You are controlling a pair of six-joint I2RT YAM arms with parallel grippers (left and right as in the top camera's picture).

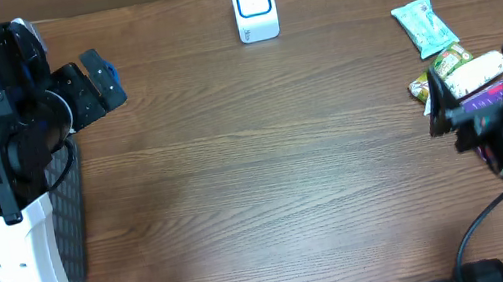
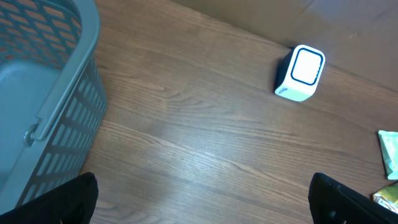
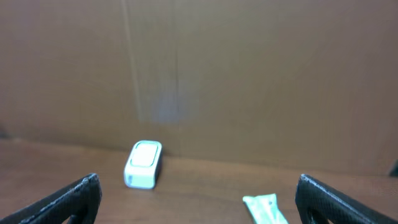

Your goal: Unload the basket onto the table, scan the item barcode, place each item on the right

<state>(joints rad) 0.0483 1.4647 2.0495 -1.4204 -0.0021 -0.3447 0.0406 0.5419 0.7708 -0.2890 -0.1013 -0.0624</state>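
Note:
The white barcode scanner (image 1: 254, 7) with a blue-rimmed window stands at the table's far edge; it also shows as the scanner (image 2: 300, 73) and the scanner (image 3: 143, 163). Items lie at the right: a pale green packet (image 1: 423, 25) and a yellow-green snack packet (image 1: 442, 65). My right gripper (image 1: 472, 76) hovers over this pile, open and holding nothing. In its wrist view the right gripper (image 3: 202, 205) frames the pale packet (image 3: 266, 208). My left gripper (image 1: 96, 85) is open and holds nothing at the far left, the left gripper (image 2: 214, 208) standing over bare wood.
A grey slotted basket (image 1: 70, 210) stands at the left edge under my left arm, and shows as the basket (image 2: 43, 93) in the left wrist view. A brown cardboard wall runs behind the scanner. The pale packet (image 2: 390, 152) sits at that view's right edge.

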